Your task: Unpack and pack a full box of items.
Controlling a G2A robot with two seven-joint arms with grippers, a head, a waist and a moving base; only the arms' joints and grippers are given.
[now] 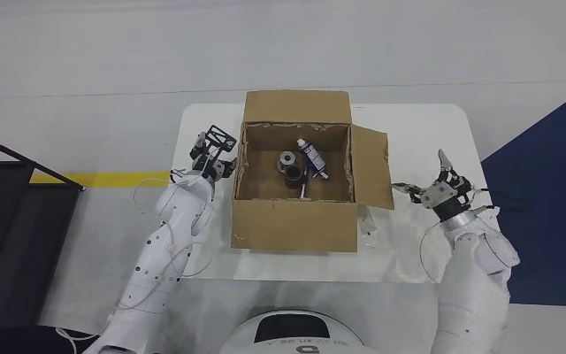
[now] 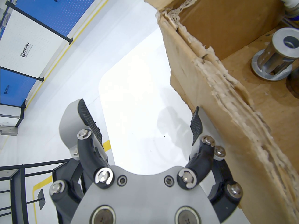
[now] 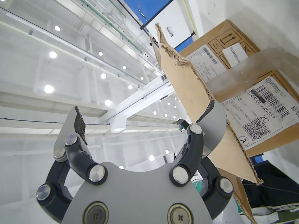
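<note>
An open cardboard box [image 1: 294, 226] stands mid-table with its flaps spread. Inside lie a metal spool [image 1: 287, 162], a spray bottle [image 1: 310, 157] and a dark round part [image 1: 294, 174]. My left gripper [image 1: 210, 142] hovers open and empty just outside the box's left wall. In the left wrist view that gripper [image 2: 139, 108] is above bare table beside the torn box wall [image 2: 210, 78], with the spool [image 2: 275, 57] and bottle [image 2: 290, 3] beyond it. My right gripper [image 1: 421, 173] is open to the right of the box's right flap [image 1: 371, 168]. In the right wrist view, one finger of this gripper [image 3: 143, 108] is close against the flap [image 3: 184, 82].
The white table [image 1: 424, 252] has bare room to the right and left of the box. A small pale object [image 1: 367, 228] lies by the box's front right corner. A black rack [image 1: 26, 221] stands off the table to the left.
</note>
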